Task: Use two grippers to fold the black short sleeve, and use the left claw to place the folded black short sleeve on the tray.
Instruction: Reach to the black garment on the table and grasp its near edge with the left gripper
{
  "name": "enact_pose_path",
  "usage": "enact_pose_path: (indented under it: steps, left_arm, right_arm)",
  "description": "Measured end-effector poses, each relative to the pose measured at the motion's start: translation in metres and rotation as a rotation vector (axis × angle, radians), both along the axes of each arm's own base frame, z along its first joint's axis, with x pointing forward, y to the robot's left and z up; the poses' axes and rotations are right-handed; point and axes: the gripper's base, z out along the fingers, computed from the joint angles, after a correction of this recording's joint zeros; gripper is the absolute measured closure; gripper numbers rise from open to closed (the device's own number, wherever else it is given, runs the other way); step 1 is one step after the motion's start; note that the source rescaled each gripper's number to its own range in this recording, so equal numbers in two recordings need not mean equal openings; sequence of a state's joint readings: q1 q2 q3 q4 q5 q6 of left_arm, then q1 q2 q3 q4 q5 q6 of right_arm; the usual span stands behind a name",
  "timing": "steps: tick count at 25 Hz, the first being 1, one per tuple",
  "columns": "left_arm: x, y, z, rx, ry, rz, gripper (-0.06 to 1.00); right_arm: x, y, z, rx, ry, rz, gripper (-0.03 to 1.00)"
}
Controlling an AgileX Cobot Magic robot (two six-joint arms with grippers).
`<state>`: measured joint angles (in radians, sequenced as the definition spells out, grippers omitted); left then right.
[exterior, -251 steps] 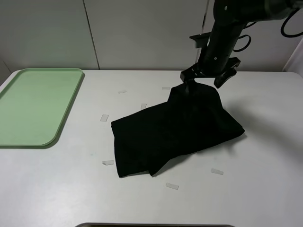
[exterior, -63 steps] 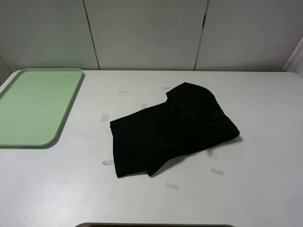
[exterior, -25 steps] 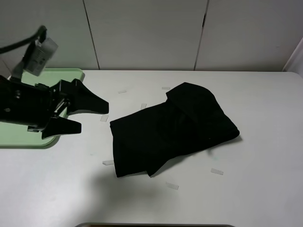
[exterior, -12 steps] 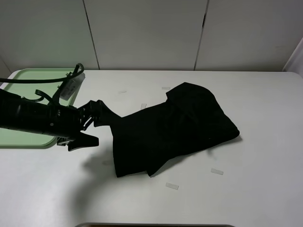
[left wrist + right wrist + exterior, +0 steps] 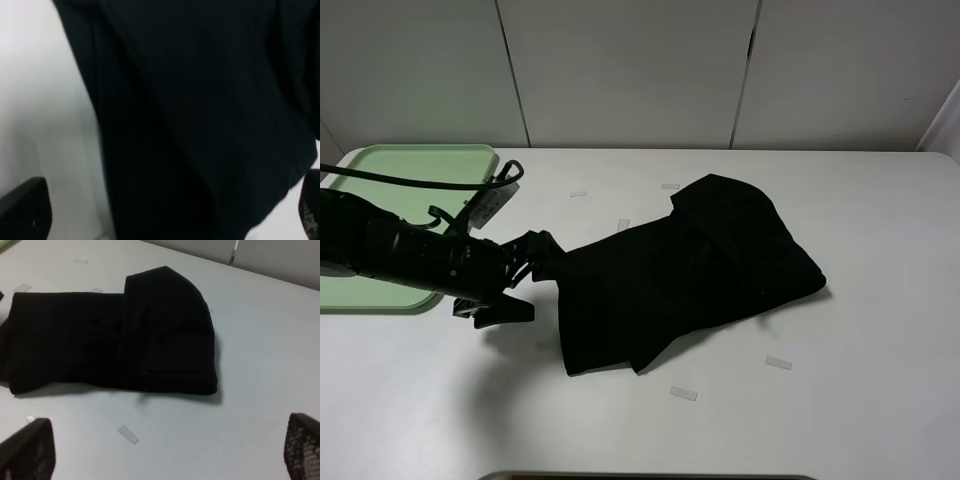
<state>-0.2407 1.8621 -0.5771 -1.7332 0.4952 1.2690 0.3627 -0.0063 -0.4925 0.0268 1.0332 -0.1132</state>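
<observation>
Shirt (image 5: 690,270) lies mid-worktop as a folded bundle, rumpled, with a hump at its far right. Tray (image 5: 380,180) sits at the far left, well apart from it and bare where it shows.

Change: a couple of seconds ago no arm was in the high view. Then the left arm came in over the tray side. Now it is lower and stretched rightward, with the left end effector (image 5: 532,282) above the shirt's left edge.

- Left end effector: fingers spread. One finger is in the air above the cloth edge, the other out above bare worktop (image 5: 840,400) nearer the camera. Left wrist view is filled with black fabric between the finger ends. No clamp yet.
- Right end effector (image 5: 162,447): out of the high view. Its wrist view looks at the shirt from a distance, fingers apart, holding nothing.

Reading: folding looks finished and the carry to the tray is starting. The bundle is loose, so a shallow bite on the edge may let the layers fall open.
</observation>
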Motion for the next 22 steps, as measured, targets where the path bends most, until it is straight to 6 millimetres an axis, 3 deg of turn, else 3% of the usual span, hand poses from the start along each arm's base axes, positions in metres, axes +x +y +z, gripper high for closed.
enact_pose_path:
  steps: [11, 14, 16, 18, 22]
  left_arm:
    - [0.014, -0.014, -0.014, -0.035, 0.022, -0.042, -0.03]
    - [0.021, -0.025, -0.018, -0.055, 0.018, -0.071, 0.03]
    - [0.025, -0.031, -0.022, -0.056, 0.017, -0.088, 0.13]
    - [0.027, -0.036, -0.027, -0.042, 0.021, -0.099, 0.32]
    - [0.028, -0.037, -0.037, 0.004, 0.038, -0.096, 0.8]
  right_arm:
    - [0.0, -0.001, 0.0, -0.008, -0.003, -0.006, -0.03]
    - [0.0, -0.001, 0.0, -0.008, -0.003, -0.006, -0.03]
    - [0.0, -0.001, 0.0, -0.008, -0.003, -0.006, -0.03]
    - [0.0, -0.001, 0.0, -0.008, -0.003, -0.006, -0.03]
    - [0.0, -0.001, 0.0, -0.008, -0.003, -0.006, -0.03]
